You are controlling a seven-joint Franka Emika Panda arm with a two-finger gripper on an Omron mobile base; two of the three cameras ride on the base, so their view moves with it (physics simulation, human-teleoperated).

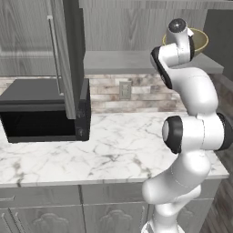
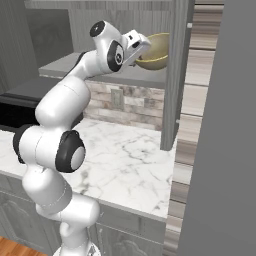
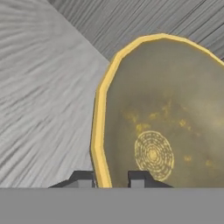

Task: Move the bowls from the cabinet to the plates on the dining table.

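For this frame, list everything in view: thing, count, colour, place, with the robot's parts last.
bowl: one, olive-tan with a yellowish rim, on the cabinet shelf, its rim between the pincer's fingertips.
cabinet shelf: one, plain grey, above the counter.
cabinet doors: two, grey wood-grain, both swung open.
microwave: one, black, on the counter at left, under the cabinet.
counter: one, white grey-veined marble top, grey carved fronts below.
wall outlet: one, pale, on the brick backsplash.
arm: one, white with dark joints, reaching up to the shelf.
pincer: one, dark tips, closed on the bowl's rim.
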